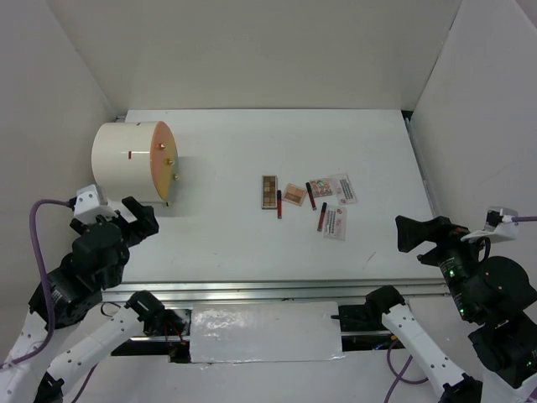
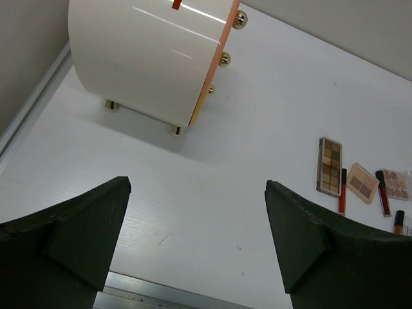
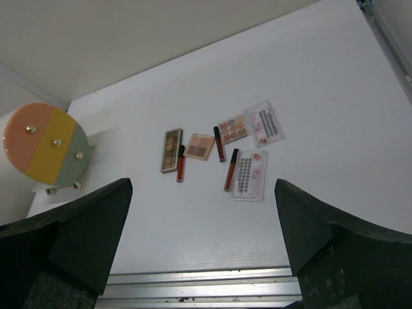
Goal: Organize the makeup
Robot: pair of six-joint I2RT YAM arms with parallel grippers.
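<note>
The makeup lies in a cluster at the table's middle. It holds a narrow brown eyeshadow palette (image 1: 269, 192), a small square peach palette (image 1: 294, 194), three dark-red lip tubes (image 1: 321, 217) with black caps, and clear-packaged pinkish cards (image 1: 335, 222). The right wrist view shows the eyeshadow palette (image 3: 171, 150), the peach palette (image 3: 199, 146), a lip tube (image 3: 230, 170) and a card (image 3: 250, 174). The left wrist view shows the eyeshadow palette (image 2: 330, 166) at its right edge. My left gripper (image 1: 138, 220) (image 2: 198, 183) is open and empty at the near left. My right gripper (image 1: 413, 233) (image 3: 203, 183) is open and empty at the near right.
A large white cylinder (image 1: 134, 161) with an orange-pink, yellow and grey-green striped drawer front and gold knobs lies on small feet at the far left, just beyond my left gripper; it also shows in the left wrist view (image 2: 148, 58). A metal rail (image 1: 277, 290) runs along the near edge. White walls enclose the table.
</note>
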